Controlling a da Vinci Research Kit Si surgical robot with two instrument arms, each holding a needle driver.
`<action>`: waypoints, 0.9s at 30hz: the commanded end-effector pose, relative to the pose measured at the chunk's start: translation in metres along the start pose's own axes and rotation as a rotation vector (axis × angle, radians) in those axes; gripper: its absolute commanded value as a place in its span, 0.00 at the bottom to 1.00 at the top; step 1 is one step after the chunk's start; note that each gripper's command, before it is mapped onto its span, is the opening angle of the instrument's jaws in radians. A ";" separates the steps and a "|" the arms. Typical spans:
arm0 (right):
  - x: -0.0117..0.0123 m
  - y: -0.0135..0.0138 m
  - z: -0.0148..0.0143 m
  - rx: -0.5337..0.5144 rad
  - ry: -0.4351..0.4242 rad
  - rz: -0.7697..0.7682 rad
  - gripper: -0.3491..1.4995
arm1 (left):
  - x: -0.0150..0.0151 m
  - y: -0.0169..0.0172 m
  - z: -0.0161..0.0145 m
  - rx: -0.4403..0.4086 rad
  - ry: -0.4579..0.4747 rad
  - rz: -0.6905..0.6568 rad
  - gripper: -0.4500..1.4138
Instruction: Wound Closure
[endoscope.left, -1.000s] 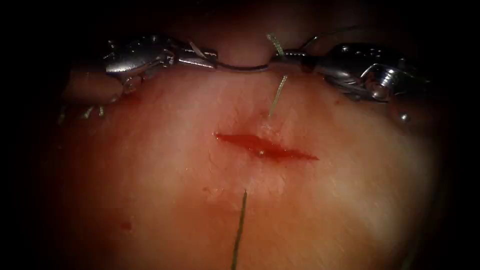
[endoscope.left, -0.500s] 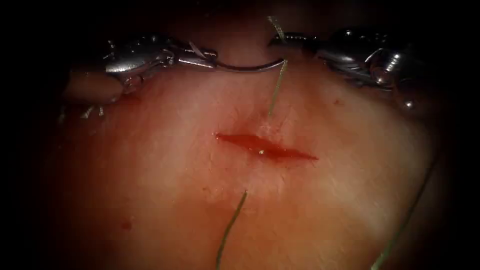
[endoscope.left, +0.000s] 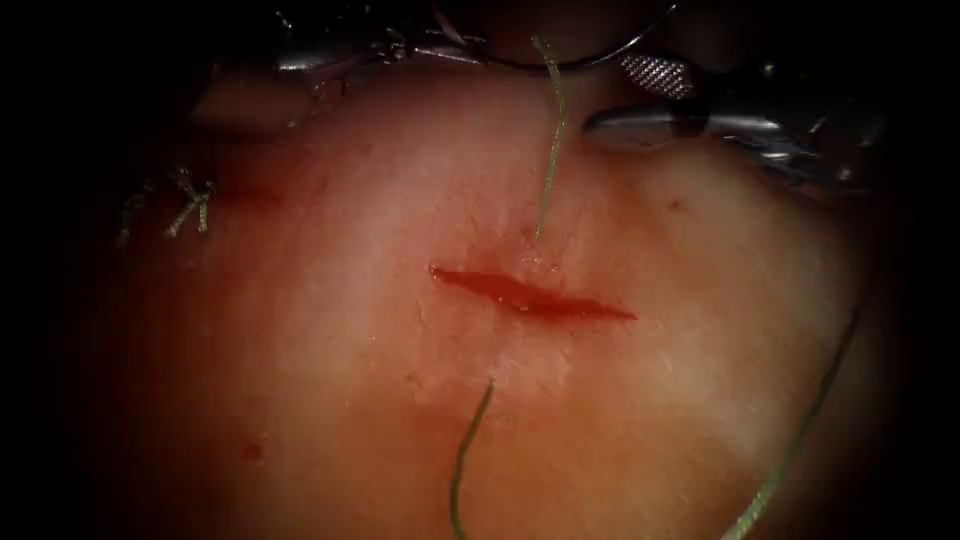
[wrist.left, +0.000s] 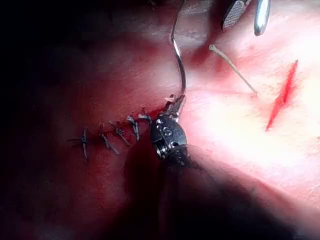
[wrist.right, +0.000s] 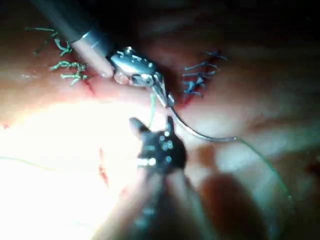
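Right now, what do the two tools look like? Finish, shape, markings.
Left tool: shiny silver metal, knuckled wrist with small round pins, tapering to a slim pincer. Right tool: polished silver too, its pincer pad cross-hatched like a fine grid, the other blade smooth and rounded. No lettering visible.

Single pool of light seen thrown on tissue (endoscope.left: 330, 330), strongest over tissue middle, fading toward tissue edges. Warm glow carried across tissue surface, small wet glints caught in it. Beyond tissue, dark surround (endoscope.left: 40, 300) met on every side; nothing made out within it. Old stitches (endoscope.left: 190, 205) found at dim fringe of tissue, half lost in gloom. From left wrist camera, harsh glare laid on one stretch of tissue, deep shadow (wrist.left: 45, 55) spread over tissue past old stitches.
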 end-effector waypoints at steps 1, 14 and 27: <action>-0.0013 -0.0007 0.0008 0.000 0.005 -0.007 0.91 | -0.0001 -0.0011 0.0009 0.006 -0.001 0.001 0.00; -0.0071 0.0005 -0.0024 -0.007 -0.016 -0.028 0.88 | 0.0013 -0.0026 0.0006 0.146 0.005 -0.185 0.95; -0.0071 0.0002 -0.0032 -0.002 -0.009 -0.032 0.88 | 0.0055 0.0090 -0.0091 0.066 0.026 0.061 0.91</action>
